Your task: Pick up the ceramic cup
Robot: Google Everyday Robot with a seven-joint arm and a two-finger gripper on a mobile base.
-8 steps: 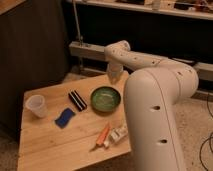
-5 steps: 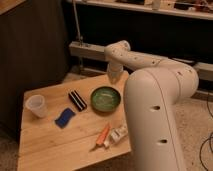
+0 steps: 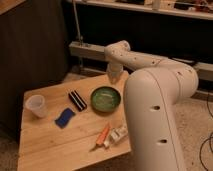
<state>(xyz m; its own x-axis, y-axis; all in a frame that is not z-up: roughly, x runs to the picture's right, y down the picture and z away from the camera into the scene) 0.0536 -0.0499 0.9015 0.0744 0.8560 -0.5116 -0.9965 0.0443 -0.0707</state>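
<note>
a small whitish, slightly translucent tapered ceramic cup (image 3: 37, 105) stands upright near the left edge of the light wooden desk (image 3: 55, 145), with nothing touching it. to its right and a little nearer the front lies a flat blue object (image 3: 65, 117). just behind that lies a black rectangular block with a pale stripe along it (image 3: 77, 99), set at a slant. further right sits a wide shallow green bowl (image 3: 105, 98), just beside the block. in front of the bowl, near the desk's front right edge, a slim orange stick-like item (image 3: 103, 136) lies next to a small white packet (image 3: 118, 134). the gripper (image 3: 115, 75) hangs pointing down above the back of the desk, just behind the green bowl and well apart from the ceramic cup. it is clenched. the bulky white robot arm (image 3: 155, 110) fills the right side, covering the desk's right end.
</note>
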